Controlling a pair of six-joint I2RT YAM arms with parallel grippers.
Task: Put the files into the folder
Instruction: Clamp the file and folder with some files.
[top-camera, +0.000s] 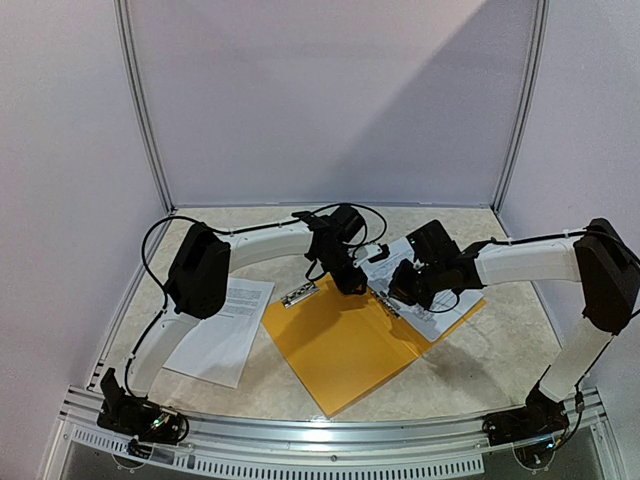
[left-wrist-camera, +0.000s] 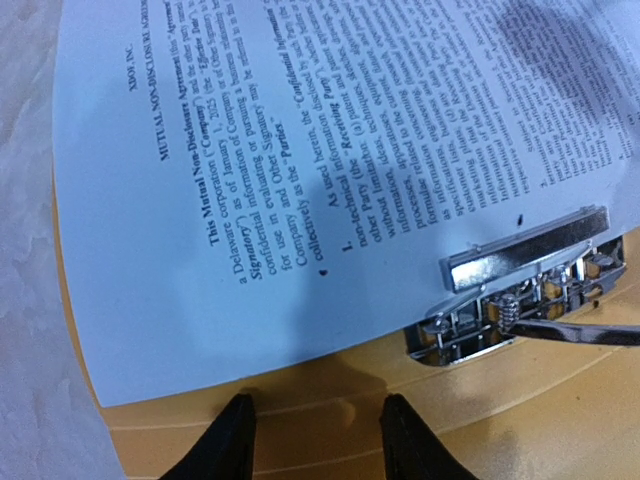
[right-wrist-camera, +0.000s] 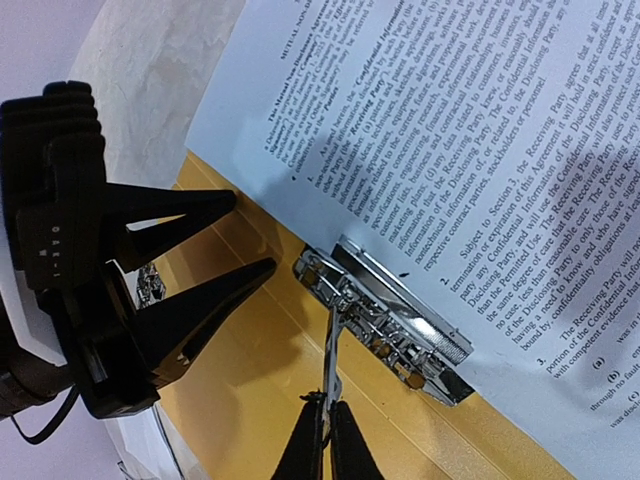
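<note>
Two grippers: both are seen over the open folder (top-camera: 345, 345), near its metal clip (right-wrist-camera: 385, 315).
Right gripper (right-wrist-camera: 325, 425): its jaws are pressed together on the thin wire lever (right-wrist-camera: 330, 350) of the clip, pinched at the fingertips.
Left gripper (left-wrist-camera: 315, 430): its jaws are held partly apart with nothing between them; the tips hover just over the bare orange folder beside the paper's edge.
Clipped sheet (left-wrist-camera: 330, 150): a printed page is laid on the folder's right half, its edge tucked under the clip's bar.
Loose sheets (top-camera: 222, 330): more printed pages are left on the table (top-camera: 450, 385), just left of the folder and under the left arm.
</note>
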